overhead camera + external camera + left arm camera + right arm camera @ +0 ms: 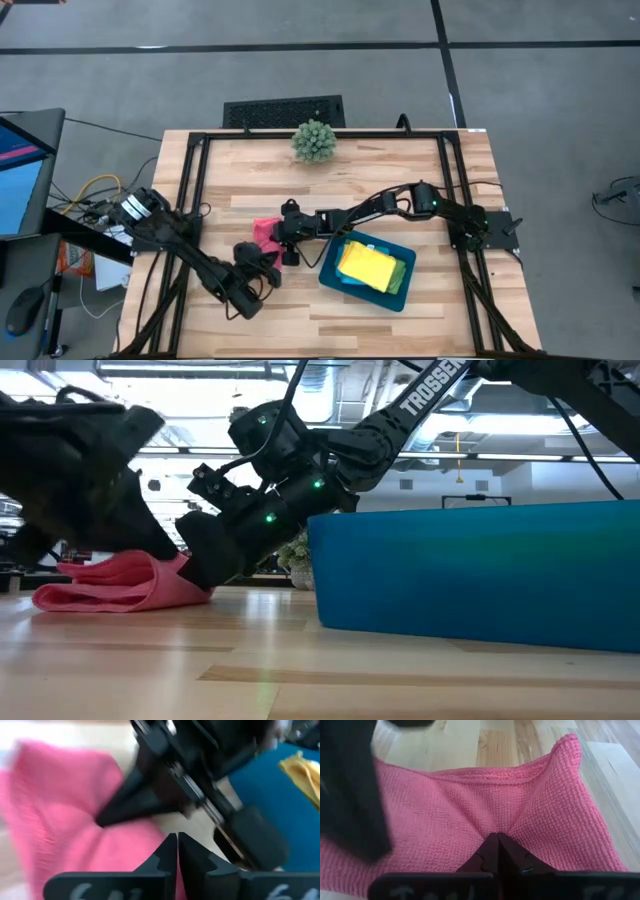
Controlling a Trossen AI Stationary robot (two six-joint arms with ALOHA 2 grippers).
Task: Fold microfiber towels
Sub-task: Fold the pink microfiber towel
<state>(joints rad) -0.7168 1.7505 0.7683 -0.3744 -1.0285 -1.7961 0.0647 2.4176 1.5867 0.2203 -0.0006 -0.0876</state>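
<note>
Wooden table (400, 170) is seen carrying a bunched pink towel (266, 235) near its middle. It is pinched by the right gripper (283, 236), fingers clamped on the cloth. Just nearer, the left gripper (262, 262) is held with fingers together. Right of them, yellow (366, 266) and green (399, 272) towels lie in a tray (335, 275).

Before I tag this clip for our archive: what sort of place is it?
Probably a robotics lab or industrial hall: bare ceiling ducts and strip lights, a grey taped concrete floor, a black-framed wooden workbench.
</note>
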